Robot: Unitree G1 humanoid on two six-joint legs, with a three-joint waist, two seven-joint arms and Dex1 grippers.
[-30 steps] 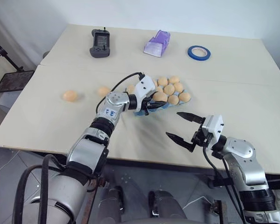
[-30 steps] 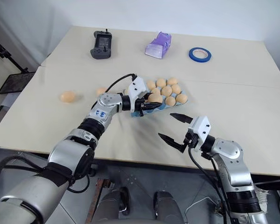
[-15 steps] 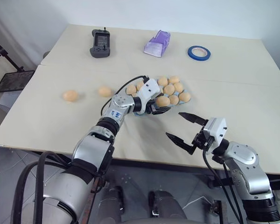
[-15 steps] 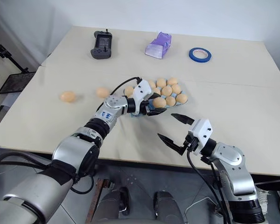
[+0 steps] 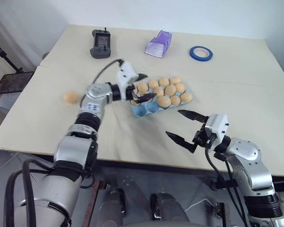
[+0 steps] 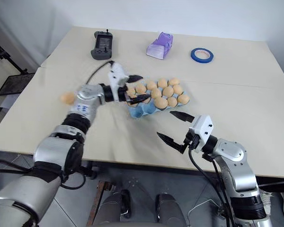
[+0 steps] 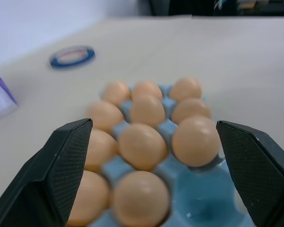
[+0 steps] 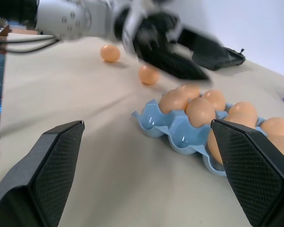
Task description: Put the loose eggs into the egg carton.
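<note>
The light blue egg carton (image 5: 143, 109) lies mid-table with several tan eggs (image 7: 137, 144) in its cups; the two cups at its near left corner (image 8: 156, 121) hold nothing. My left gripper (image 5: 149, 85) hovers open at the carton's left end, level, with nothing between its fingers. One loose egg (image 5: 71, 97) lies on the table to the left. The right wrist view shows a second loose egg (image 8: 149, 74) just behind my left gripper. My right gripper (image 5: 174, 123) is open and empty, above the table in front of the carton.
At the far side of the table lie a black handheld controller (image 5: 100, 43), a lavender plastic pack (image 5: 158, 44) and a blue tape ring (image 5: 200, 53). The near table edge runs just below my right gripper. A black stand (image 5: 12, 81) sits off the left edge.
My left gripper opened over the carton's near row, then swung back left and upward to the carton's left end, leaving an egg in a cup. The right gripper stayed where it was.
</note>
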